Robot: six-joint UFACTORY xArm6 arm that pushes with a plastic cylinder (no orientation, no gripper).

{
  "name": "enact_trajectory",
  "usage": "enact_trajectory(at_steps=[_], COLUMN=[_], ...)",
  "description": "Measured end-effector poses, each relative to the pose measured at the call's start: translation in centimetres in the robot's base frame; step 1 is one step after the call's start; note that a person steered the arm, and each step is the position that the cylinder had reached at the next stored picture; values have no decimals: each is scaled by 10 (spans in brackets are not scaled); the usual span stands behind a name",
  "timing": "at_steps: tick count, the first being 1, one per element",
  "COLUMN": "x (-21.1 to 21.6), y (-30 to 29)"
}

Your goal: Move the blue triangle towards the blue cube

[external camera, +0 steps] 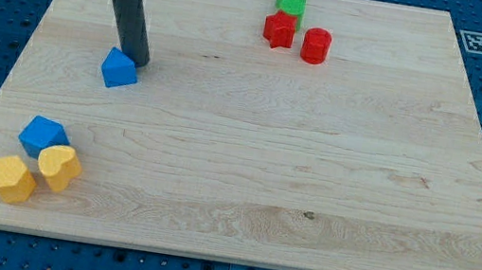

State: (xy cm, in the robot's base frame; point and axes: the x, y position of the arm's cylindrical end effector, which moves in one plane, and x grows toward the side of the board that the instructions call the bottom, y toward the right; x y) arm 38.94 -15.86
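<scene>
My tip point(137, 63) touches the upper right of the blue triangle point(119, 70) on the counter point(266, 158); there are no fingers. The blue cube point(42, 135) lies well below, lower left.

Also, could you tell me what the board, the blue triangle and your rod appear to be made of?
The board looks like pale wood with a matte finish: grain lines and a small dark knot show. The blue triangle seems moulded plastic, uniformly coloured with a slight sheen. My rod looks like dark, smooth metal or plastic; I cannot tell which. My tip sits just at the triangle's upper right.
</scene>
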Motion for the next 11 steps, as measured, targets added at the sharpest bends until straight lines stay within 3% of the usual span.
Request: enact_trajectory(at_steps=[3, 8, 10, 11], x=[2, 103, 118, 112], y=[-18, -18, -15, 34])
